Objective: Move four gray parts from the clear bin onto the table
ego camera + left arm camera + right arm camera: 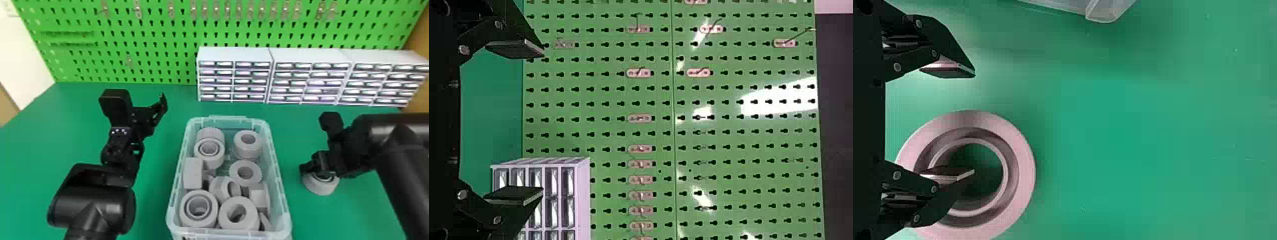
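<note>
The clear bin stands in the middle of the green table, holding several gray parts such as a ring. Right of it, one gray ring part rests on the table under my right gripper. In the right wrist view my right gripper is open, one finger over the hole of the gray ring part and the other outside its rim. My left gripper is parked over the table left of the bin; in the left wrist view the left gripper stands open, with nothing between its fingers.
White drawer cabinets stand along the back of the table, behind the bin. A green pegboard with small metal hooks rises behind them. A corner of the bin lies near the right gripper in the right wrist view.
</note>
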Controlling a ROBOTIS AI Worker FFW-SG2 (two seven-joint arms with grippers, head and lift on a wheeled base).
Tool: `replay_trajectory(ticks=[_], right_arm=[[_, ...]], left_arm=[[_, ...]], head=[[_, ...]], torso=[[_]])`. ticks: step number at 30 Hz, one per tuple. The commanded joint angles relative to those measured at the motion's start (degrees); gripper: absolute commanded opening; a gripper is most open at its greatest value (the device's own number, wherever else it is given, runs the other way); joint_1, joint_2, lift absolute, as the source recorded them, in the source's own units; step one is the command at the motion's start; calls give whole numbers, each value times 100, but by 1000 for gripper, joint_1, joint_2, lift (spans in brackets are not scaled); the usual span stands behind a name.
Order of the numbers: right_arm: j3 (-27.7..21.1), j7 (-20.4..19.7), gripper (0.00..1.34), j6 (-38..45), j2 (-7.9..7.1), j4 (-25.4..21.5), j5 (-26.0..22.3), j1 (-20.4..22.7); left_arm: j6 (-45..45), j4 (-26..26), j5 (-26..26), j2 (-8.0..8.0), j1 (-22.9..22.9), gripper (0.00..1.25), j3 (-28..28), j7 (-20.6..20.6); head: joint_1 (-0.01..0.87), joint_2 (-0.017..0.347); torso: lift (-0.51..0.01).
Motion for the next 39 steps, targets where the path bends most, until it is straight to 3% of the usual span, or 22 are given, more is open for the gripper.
replay_trajectory(ticks=[1,9,14,24,39], right_arm=[[29,0,789,148,14,-245,34,-7],[82,0,795,280,5,-702,-185,-86],[319,0,795,447,-118,-905,-484,-236],[416,0,795,613,-30,-1581,-660,-394],[890,0,796,613,14,-1704,-1363,-666]], left_arm=[[0,0,2,0,26,957,9,0],[0,0,2,0,44,957,36,-9],[0,0,2,0,52,959,27,0],[0,0,2,0,52,957,36,0],[0,0,11,0,70,957,27,0]], head=[[693,72],[693,72],[693,72],[693,72],[693,72]], torso=[[-52],[-52],[-52],[-52],[-52]])
